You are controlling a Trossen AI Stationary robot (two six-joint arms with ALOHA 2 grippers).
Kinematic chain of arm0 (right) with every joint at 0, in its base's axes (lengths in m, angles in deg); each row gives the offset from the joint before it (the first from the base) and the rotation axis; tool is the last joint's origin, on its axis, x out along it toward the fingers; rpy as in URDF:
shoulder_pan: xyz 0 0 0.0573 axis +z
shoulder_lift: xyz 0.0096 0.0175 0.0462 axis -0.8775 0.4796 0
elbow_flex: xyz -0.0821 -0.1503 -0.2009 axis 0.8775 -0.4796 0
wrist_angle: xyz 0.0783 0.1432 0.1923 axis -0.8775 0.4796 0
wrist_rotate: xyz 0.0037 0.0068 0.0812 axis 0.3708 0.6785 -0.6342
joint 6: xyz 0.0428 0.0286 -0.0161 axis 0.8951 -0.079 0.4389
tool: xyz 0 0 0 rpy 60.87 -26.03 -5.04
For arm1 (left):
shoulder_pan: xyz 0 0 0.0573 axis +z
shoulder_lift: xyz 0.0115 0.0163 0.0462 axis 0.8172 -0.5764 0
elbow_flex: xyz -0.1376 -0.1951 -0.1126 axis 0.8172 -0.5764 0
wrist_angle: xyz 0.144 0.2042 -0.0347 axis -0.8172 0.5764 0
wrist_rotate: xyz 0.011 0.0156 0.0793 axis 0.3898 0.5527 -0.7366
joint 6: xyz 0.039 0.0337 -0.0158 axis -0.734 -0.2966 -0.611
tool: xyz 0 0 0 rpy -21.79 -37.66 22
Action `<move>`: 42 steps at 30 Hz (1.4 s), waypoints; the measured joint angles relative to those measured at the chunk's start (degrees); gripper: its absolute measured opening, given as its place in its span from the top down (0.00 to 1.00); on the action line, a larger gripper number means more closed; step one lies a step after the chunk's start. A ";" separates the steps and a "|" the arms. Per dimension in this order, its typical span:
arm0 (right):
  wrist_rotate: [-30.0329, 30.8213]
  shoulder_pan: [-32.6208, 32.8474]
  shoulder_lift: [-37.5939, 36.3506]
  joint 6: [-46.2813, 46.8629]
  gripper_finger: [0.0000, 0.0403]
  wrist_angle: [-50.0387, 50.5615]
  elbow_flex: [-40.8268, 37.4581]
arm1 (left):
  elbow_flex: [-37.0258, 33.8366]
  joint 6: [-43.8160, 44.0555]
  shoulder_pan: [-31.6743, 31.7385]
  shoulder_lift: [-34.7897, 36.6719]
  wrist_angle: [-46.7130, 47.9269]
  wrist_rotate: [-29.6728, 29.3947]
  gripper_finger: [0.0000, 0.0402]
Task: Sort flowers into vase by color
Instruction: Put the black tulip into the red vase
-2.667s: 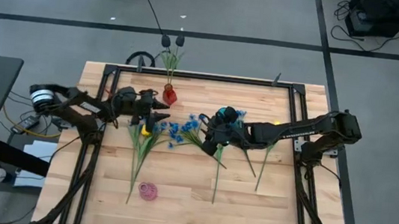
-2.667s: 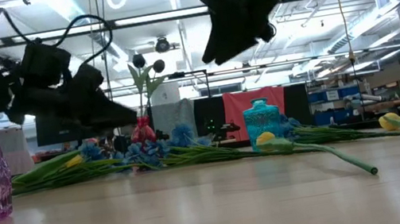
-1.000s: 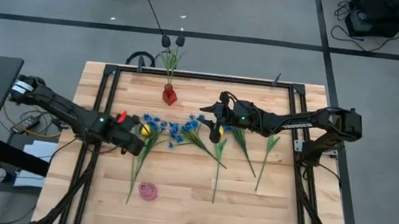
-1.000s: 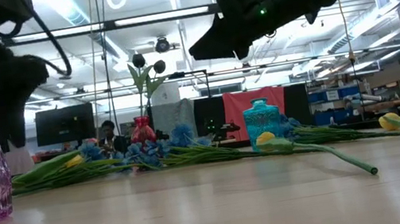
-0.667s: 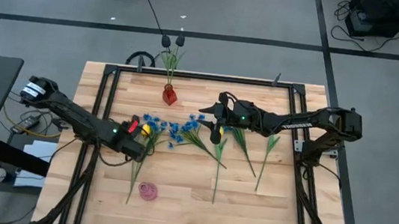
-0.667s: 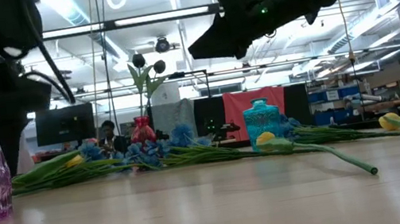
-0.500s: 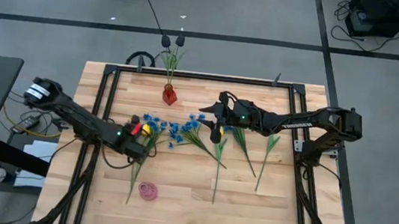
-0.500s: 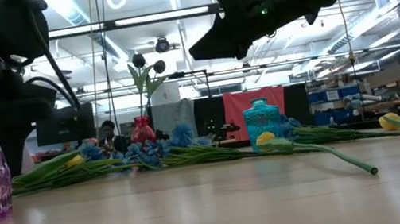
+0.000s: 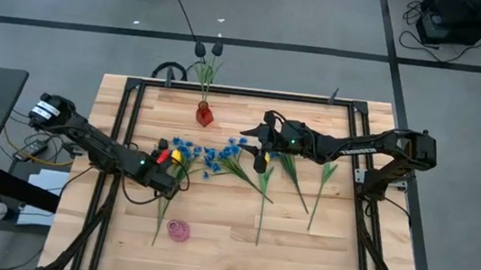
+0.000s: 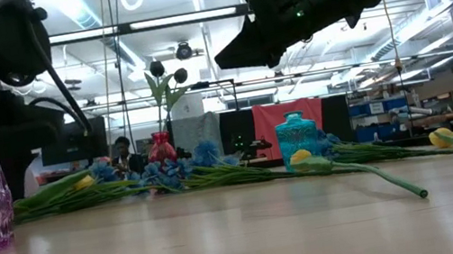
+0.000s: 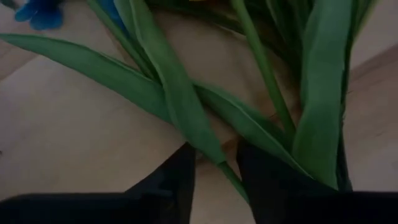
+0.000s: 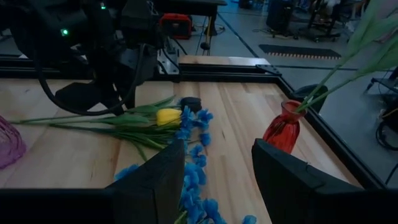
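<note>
Item, your left gripper: low over the table at left of centre in the high view, fingers parted astride a thin green stem among long leaves, not clenched on it. Item, your right gripper: raised above centre of the high view, fingers released and holding nothing, over the blue blossoms. Item, the flowers: blue blossoms and a yellow tulip lay centre-left, further stems ran toward the lower centre, dark tulips stood in the red vase at upper centre, and the pink vase sat lower left.
</note>
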 joint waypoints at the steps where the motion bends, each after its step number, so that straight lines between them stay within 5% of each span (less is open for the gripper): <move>1: 0.01 0.00 0.00 0.00 0.51 -0.02 0.00 | -0.02 -0.10 0.00 0.01 0.05 -0.16 0.73; 11: -0.01 0.00 0.00 0.00 0.51 0.43 0.00 | 1.62 -4.56 0.00 0.12 3.04 -2.50 0.96; 21: -0.07 -0.09 0.00 0.37 0.51 0.66 0.00 | 17.56 -7.13 0.07 0.19 29.65 -11.80 0.93; 25: -0.61 -0.09 0.00 0.23 0.51 0.56 0.00 | 23.40 -9.38 0.07 0.23 33.42 -18.51 0.94; 30: -2.66 -0.11 0.00 0.09 0.51 0.19 0.00 | 28.02 -20.61 1.52 0.28 27.71 -25.26 0.94; 37: 1.80 -2.43 -6.34 0.33 0.51 11.46 -0.39 | 30.30 -41.59 6.64 0.28 10.50 -20.15 0.94; 42: 1.38 -4.09 -13.98 0.15 0.51 2.45 -9.32 | 30.43 -53.94 12.29 0.28 -3.13 -15.39 0.94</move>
